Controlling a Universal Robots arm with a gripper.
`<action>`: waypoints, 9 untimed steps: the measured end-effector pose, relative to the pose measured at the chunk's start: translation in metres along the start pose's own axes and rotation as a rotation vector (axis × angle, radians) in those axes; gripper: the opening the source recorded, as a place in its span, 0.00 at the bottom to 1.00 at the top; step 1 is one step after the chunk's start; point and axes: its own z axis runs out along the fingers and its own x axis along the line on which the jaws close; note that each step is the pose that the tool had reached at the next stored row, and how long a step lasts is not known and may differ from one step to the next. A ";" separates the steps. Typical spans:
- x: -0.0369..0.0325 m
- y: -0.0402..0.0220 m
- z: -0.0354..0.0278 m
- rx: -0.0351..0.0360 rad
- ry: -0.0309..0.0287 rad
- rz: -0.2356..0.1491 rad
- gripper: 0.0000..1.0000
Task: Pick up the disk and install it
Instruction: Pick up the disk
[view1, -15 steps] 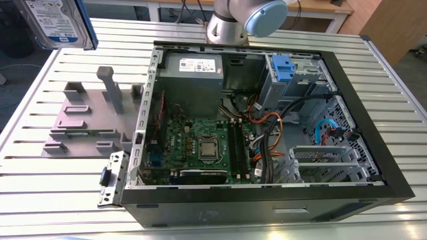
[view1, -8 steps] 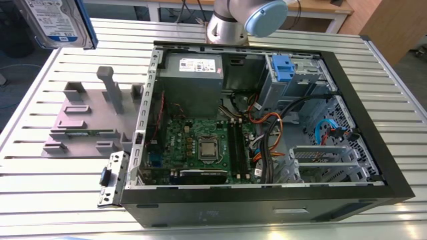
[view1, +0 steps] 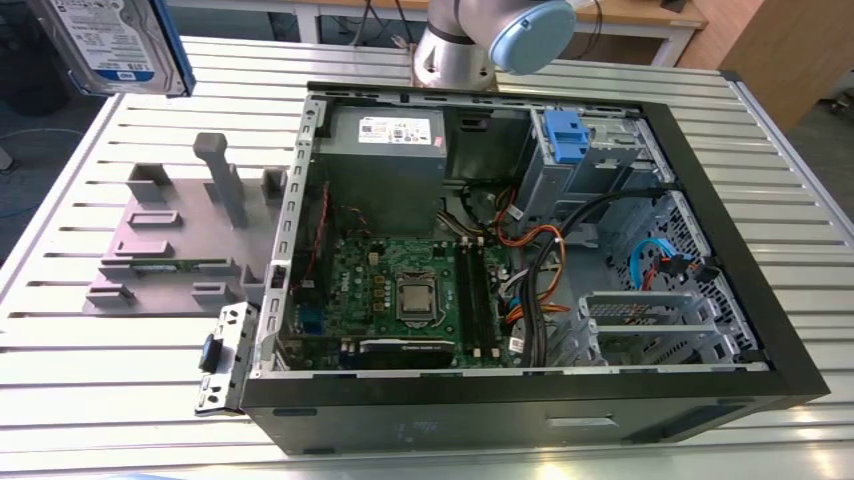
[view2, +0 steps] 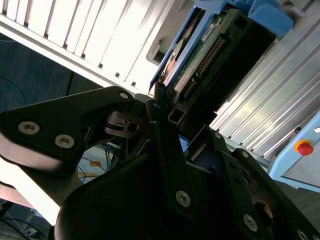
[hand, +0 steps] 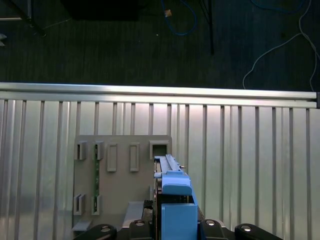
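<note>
The disk (view1: 114, 45), silver with a white-and-blue label and a blue bracket, hangs in the air at the exterior view's upper left, above the table's far corner. In the second wrist view the disk (view2: 200, 55) is seen edge-on, its green circuit board showing, and my black gripper (view2: 162, 112) is shut on its upper end. The first wrist view looks down along the disk (hand: 175, 200), which hangs over the edge of the grey stand (hand: 120, 175), with my gripper (hand: 172, 229) clamped around it.
An open computer case (view1: 747, 330) lies on the slatted metal table (view1: 80, 400), with a power-supply box (view1: 384, 150), motherboard (view1: 400, 290) and a drive cage with a blue bracket (view1: 567, 135). The grey stand (view1: 174, 240) sits beside the case. The arm's base (view1: 487, 40) stands behind it.
</note>
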 end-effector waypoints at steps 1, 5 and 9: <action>0.0000 0.0000 -0.0003 0.0000 0.0000 0.000 0.37; -0.0001 0.0000 -0.0014 0.0000 0.0000 0.000 0.37; -0.0001 0.0000 -0.0026 0.0000 0.0000 0.000 0.37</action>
